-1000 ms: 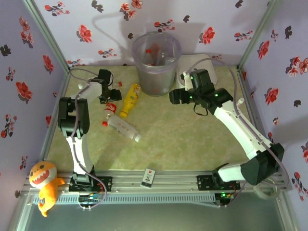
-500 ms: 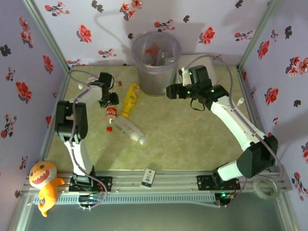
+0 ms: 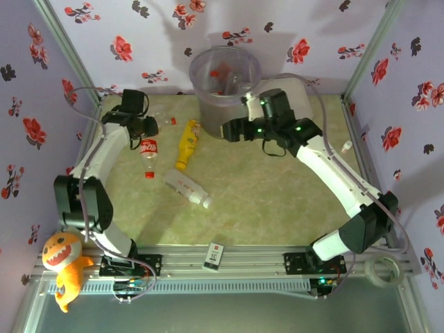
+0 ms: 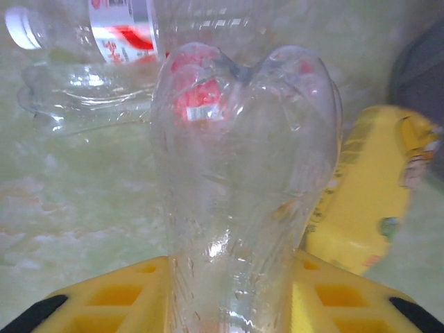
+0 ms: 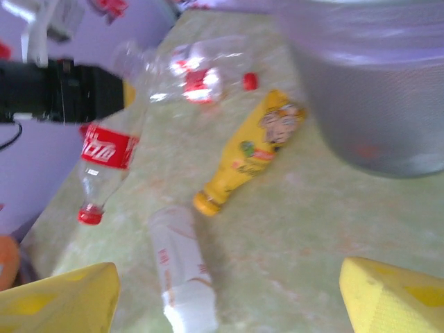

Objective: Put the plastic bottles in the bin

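Observation:
My left gripper [image 3: 143, 132] [image 4: 232, 281] is shut on a clear plastic bottle with a red label [image 3: 148, 148] [image 4: 236, 173] [image 5: 104, 156], which hangs above the table at the back left, its red cap lowest. A yellow squeeze bottle [image 3: 187, 143] [image 5: 246, 156] [image 4: 374, 201] lies in front of the bin [image 3: 201, 90] [image 5: 368, 104]. Nearer lies a white-capped bottle [image 3: 186, 187] [image 5: 182, 270] [image 4: 104, 35]. Another clear bottle [image 3: 161, 118] [image 5: 187, 76] lies by the back wall. My right gripper [image 3: 225, 130] [image 5: 229, 305] hangs open beside the bin's front, holding nothing.
Bottles with red parts lie inside the bin. A white lidded box [image 3: 300, 94] sits at the back right behind my right arm. A small black-and-white card [image 3: 214, 256] lies at the near edge, an orange plush toy [image 3: 61, 260] at the near left. Floral walls enclose the table.
My left gripper has closed on the red-labelled bottle and carried it up and to the left. My right arm has swung left, toward the front of the bin.

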